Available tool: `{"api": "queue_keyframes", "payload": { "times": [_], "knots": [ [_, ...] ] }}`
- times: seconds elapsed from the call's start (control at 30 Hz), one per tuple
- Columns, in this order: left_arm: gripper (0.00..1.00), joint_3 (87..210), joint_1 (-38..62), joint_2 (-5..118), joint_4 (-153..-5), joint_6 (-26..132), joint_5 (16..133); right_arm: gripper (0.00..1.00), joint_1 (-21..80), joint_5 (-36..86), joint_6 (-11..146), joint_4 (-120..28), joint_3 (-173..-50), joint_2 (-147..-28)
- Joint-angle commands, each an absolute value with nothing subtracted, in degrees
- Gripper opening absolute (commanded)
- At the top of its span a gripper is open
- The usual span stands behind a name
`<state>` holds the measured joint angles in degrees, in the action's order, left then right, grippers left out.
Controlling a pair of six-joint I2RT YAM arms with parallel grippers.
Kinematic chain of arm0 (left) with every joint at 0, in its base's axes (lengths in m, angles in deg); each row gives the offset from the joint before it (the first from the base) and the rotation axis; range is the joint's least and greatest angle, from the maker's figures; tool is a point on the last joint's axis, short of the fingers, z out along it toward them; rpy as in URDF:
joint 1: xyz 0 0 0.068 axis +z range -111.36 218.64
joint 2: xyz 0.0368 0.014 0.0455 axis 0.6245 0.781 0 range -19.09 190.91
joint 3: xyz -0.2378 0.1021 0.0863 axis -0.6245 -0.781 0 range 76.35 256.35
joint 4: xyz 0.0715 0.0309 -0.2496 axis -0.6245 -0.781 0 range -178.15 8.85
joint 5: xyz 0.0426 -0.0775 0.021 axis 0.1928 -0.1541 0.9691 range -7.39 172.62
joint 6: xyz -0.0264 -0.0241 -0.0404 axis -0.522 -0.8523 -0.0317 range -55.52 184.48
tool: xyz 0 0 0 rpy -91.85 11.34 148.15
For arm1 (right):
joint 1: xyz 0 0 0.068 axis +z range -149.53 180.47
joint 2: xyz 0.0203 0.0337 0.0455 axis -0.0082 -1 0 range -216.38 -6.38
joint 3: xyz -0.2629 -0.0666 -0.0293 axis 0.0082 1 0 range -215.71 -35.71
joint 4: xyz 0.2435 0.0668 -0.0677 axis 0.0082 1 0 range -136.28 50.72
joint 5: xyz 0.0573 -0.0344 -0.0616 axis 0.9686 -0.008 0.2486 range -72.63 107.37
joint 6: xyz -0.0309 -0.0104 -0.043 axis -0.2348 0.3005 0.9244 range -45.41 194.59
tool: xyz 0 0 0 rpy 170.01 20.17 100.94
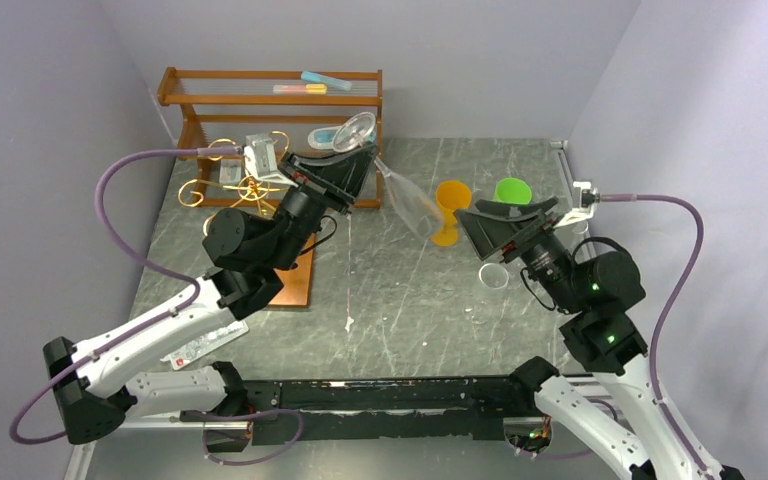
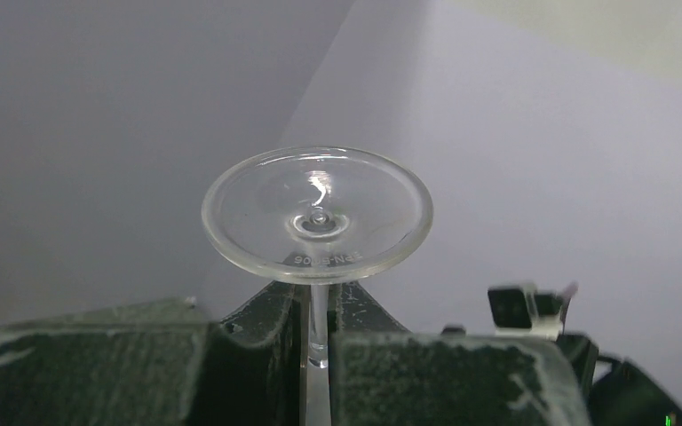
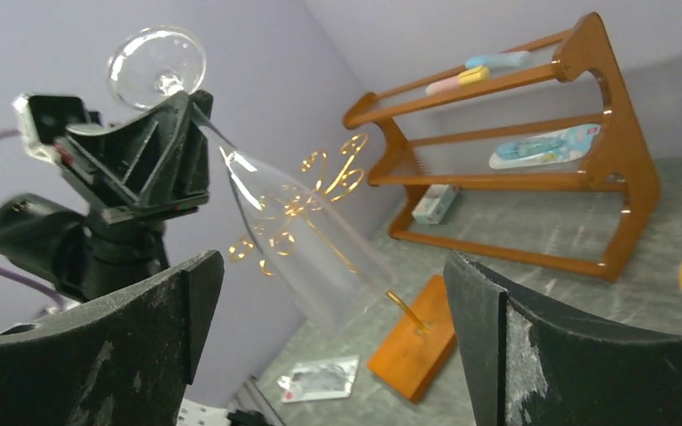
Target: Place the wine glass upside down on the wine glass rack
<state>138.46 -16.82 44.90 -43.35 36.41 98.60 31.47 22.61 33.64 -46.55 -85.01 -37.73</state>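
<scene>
Left gripper [image 2: 318, 353]: clamped on the stem, foot uppermost, so the bowl hung inverted.
Wine glass [image 1: 407, 203]: tilted aloft, apart from its perch.
Wine glass rack [image 1: 250, 188]: beside the left wrist.
Right gripper [image 1: 508, 214]: spread wide, empty.

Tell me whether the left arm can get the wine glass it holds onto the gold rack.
Probably yes: the left gripper grips the wine glass by its stem, foot up, beside the rack. Nothing stands between them, though the wooden shelf sits close behind.
</scene>
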Motion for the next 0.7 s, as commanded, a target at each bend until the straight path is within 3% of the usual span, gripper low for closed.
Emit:
{"api": "queue_keyframes", "payload": {
  "times": [0.0, 0.17, 0.3, 0.4, 0.47, 0.67],
  "knots": [
    [0.05, 139.65, -16.81, 40.87, -56.28, 43.85, 88.57, 0.96, 31.5, 30.4, 44.55, -37.31, -90.82, -41.69],
    [0.05, 142.64, -16.79, 39.04, -67.27, 46.4, 76.59, 0.88, 31.54, 47.21, 48.86, -43.31, -93.8, -47.44],
    [0.05, 145.43, -16.82, 39.34, -71.37, 44.19, 66.79, 0.8, 31.61, 62.17, 43.27, -55.99, -92.87, -53.49],
    [0.05, 145.8, -16.82, 39.39, -72.16, 43.05, 64.53, 0.65, 31.6, 65.69, 38.31, -63.69, -91.64, -55.78],
    [0.05, 145.98, -16.81, 39.36, -72.94, 42.86, 64.52, 0.61, 31.68, 66.62, 36.53, -66.09, -90.87, -56.51],
    [0.05, 145.27, -16.81, 40.29, -71.71, 40.86, 62.5, 0.57, 33.63, 68.15, 33.68, -70.35, -90.06, -58.75]
  ]
}}
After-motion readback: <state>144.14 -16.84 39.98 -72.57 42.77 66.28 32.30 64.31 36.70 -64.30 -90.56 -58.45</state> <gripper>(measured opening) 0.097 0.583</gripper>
